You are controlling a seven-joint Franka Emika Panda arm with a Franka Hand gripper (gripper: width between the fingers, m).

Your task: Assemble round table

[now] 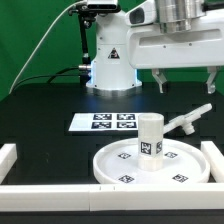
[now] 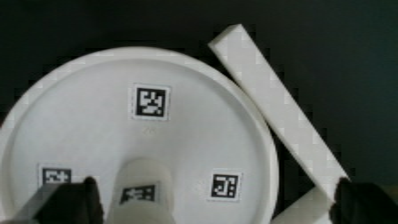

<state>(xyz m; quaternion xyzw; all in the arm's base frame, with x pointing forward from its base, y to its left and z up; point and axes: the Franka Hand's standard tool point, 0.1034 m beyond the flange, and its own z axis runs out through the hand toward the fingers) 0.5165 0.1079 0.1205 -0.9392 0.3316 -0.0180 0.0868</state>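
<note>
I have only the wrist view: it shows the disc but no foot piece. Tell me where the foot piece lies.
Observer: The foot piece lies by the far rim of the disc, to the exterior view's right of the upright post.
Operator: Report how the gripper stands relative to the post.
Observer: The gripper hangs open, clear above the post and a little to the exterior view's right of it, holding nothing.
Operator: Name what lies beyond the disc on the other side.
Observer: The marker board lies flat there, toward the exterior view's left, apart from the disc.
</note>
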